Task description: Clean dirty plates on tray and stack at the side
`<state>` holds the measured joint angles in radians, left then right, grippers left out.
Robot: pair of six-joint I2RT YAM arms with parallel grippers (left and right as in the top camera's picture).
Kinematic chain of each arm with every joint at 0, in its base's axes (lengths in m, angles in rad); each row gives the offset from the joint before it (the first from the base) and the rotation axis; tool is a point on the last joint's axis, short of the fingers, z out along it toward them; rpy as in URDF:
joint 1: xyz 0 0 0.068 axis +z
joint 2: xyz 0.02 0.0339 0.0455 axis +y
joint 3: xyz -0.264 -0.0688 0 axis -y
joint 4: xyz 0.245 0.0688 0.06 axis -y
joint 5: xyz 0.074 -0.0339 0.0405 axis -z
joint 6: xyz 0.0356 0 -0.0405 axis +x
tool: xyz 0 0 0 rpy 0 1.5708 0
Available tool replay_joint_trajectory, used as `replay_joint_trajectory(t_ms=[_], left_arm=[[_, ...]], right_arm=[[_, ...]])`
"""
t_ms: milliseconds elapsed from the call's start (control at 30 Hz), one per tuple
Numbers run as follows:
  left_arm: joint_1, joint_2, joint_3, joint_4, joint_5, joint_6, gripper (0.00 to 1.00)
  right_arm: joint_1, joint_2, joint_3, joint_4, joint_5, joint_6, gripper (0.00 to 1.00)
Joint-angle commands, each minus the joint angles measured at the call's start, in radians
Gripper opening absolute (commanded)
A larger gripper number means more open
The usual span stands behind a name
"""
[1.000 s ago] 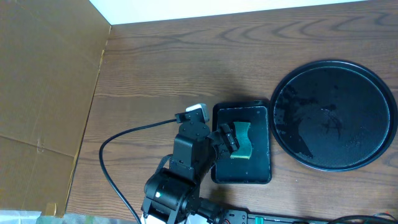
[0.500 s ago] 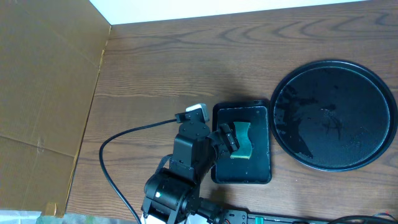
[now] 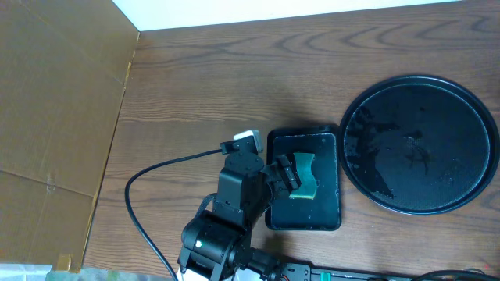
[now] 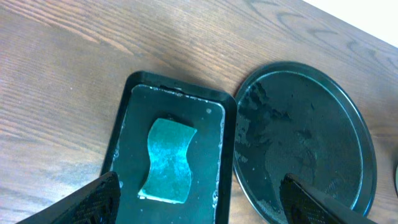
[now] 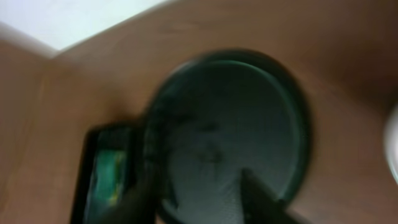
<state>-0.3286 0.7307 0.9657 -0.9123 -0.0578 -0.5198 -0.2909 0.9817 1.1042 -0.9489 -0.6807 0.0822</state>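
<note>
Black on wood: one wet round tray (image 3: 437,179), and one small rectangular tray (image 3: 328,204) holding one teal sponge (image 3: 303,176). The left gripper (image 4: 199,182) hovers over it, fingers spread. The right gripper (image 5: 198,183) is blurred but looks spread too. One white sliver (image 5: 392,143), maybe a plate, peeks just beyond the round tray.

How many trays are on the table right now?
2. A round black tray sits at the right; a smaller rectangular tray lies just left of it, with a green sponge inside. More could be out of frame.
</note>
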Motion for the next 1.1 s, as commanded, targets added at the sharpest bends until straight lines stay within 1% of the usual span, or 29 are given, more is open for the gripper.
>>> replay_joint_trajectory(t_ms=[0,133,333,467,667,833,1000,1067], left_arm=[[0.005,-0.001,0.020,0.000,-0.002,0.003,0.82],[0.005,-0.001,0.020,0.000,-0.002,0.003,0.83],[0.005,-0.001,0.020,0.000,-0.002,0.003,0.82],[0.005,-0.001,0.020,0.000,-0.002,0.003,0.82],[0.005,-0.001,0.020,0.000,-0.002,0.003,0.82],[0.005,-0.001,0.020,0.000,-0.002,0.003,0.82],[0.005,-0.001,0.020,0.000,-0.002,0.003,0.82],[0.005,-0.001,0.020,0.000,-0.002,0.003,0.82]], right_arm=[[0.097,-0.138,0.003,-0.001,-0.056,-0.053,0.99],[0.152,-0.269,0.003,-0.006,-0.057,-0.053,0.99],[0.156,-0.389,0.003,-0.018,-0.058,-0.046,0.99],[0.155,-0.410,0.003,-0.016,-0.027,-0.073,0.99],[0.155,-0.386,-0.021,0.006,-0.027,-0.198,0.99],[0.163,-0.369,-0.142,0.168,-0.089,-0.200,0.99],[0.230,-0.384,-0.321,0.377,-0.086,-0.200,0.99],[0.260,-0.413,-0.386,0.397,-0.086,-0.200,0.99]])
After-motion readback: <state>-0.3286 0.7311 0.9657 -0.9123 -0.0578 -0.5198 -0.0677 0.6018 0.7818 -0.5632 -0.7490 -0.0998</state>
